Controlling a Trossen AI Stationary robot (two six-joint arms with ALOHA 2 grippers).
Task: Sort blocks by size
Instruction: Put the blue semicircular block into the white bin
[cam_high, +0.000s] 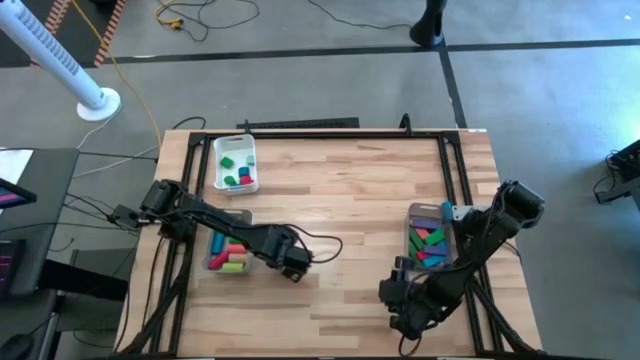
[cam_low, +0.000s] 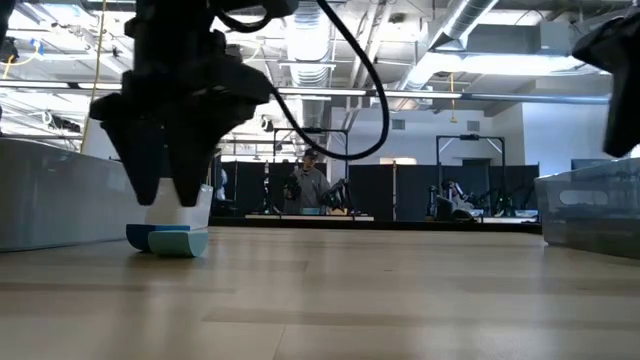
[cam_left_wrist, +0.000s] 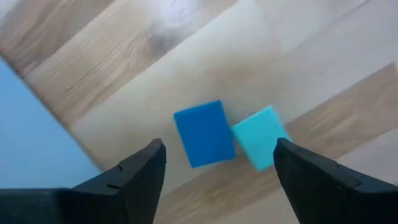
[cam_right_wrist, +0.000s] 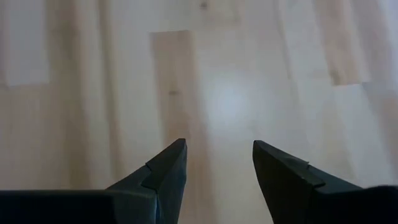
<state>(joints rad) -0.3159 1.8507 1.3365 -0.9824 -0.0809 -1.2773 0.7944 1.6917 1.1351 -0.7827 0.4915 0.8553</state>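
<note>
Left gripper (cam_high: 296, 264), fingers spread wide and empty, hangs low over the table's near-centre, just right of the near-left bin; the wrist view shows a dark blue block (cam_left_wrist: 204, 133) and a smaller teal block (cam_left_wrist: 260, 137) lying touching each other on the bare wood between the open jaws, neither one gripped. From table height the same gripper (cam_low: 170, 200) stands directly over the pair, of which a blue-and-teal edge (cam_low: 170, 238) shows beneath the fingertips. Reading left to right across the wooden table (cam_high: 340, 200): a white tray (cam_high: 234, 163) at the far left holds a few small green, blue and red blocks; a clear bin (cam_high: 228, 250) at the near left holds pink, yellow, green and red bars; the two loose blocks lie under the left gripper; a second clear bin (cam_high: 430, 240) at the right holds a stack of larger teal, green, pink, blue and purple pieces. Right gripper (cam_high: 400, 300), jaws parted and holding nothing, waits over bare wood at the near right, just near of that bin; its wrist view shows only empty planks between the fingers (cam_right_wrist: 168, 171). Judged from this layout, sorting is nearly complete: almost every block already rests in a container, and the blue and teal pair appear to be the last pieces still out on the table awaiting placement.
</note>
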